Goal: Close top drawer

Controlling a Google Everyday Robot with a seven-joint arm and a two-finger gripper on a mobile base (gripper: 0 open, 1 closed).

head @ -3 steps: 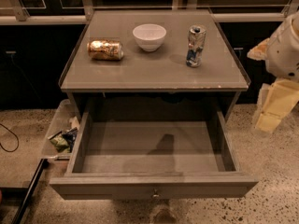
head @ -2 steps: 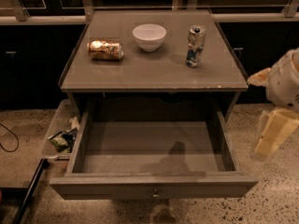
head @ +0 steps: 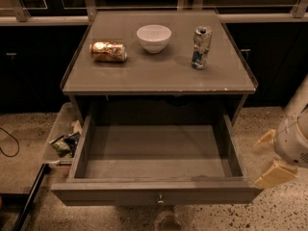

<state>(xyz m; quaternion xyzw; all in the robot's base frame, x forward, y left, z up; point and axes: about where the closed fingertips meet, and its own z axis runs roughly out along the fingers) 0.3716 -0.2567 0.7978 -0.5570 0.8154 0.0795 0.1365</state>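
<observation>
Top drawer (head: pixel 120 194) pulled right out beneath the bench (head: pixel 159 78), end effector (head: pixel 263 160) low just beside its right front corner, fingers spread apart, gripping nothing

A speckled terrazzo floor (head: pixel 284 213) is running under a grey wooden cabinet (head: pixel 159 76), and dark units with pale metal rails (head: pixel 279 57) are lining the back, suggesting an office or lab test area. A black cable (head: pixel 7 146) is trailing across the floor. The robot's cream gripper (head: pixel 269 157) is hanging at the right edge, fingers spread, beside the open top drawer (head: pixel 154 194).
</observation>
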